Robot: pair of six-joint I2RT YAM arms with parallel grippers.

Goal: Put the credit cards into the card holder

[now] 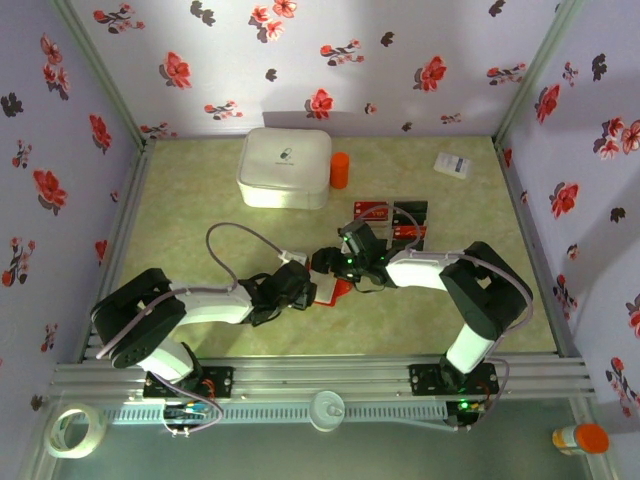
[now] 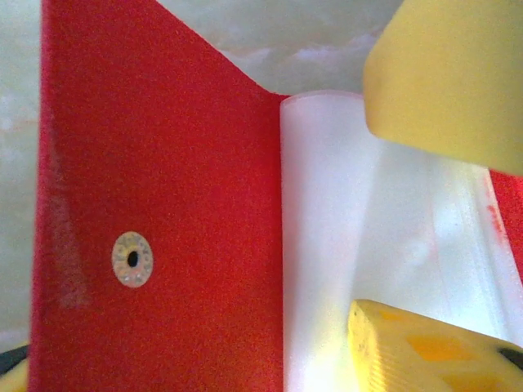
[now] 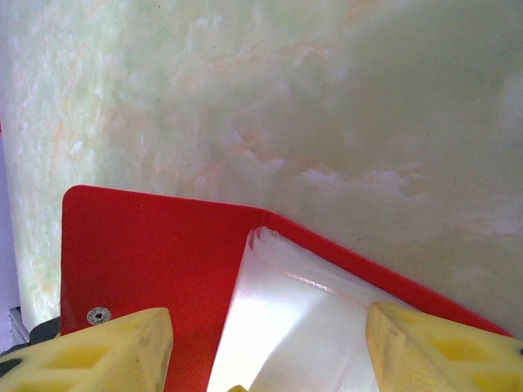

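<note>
Near the table's middle, the card holder (image 2: pixel 155 163) lies spread open: a felt-like red cover with a round metal snap (image 2: pixel 131 260) and glossy, translucent sleeves (image 2: pixel 327 245). Around those sleeves the left gripper (image 2: pixel 364 204) stands half apart, its blocky yellow fingers (image 2: pixel 441 73) straddling them; contact is unclear. Over them the right gripper (image 3: pixel 268 312) is spread wide, holding nothing. Flat red and black credit cards (image 1: pixel 392 218) lie just beyond on the marbled green tabletop (image 1: pixel 200 220).

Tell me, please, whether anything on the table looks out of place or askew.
Nothing looks spilled or damaged. The card holder lies open, its clear sleeves fanned loosely rather than flat. The small white box near the far right corner sits askew to the wall.
</note>
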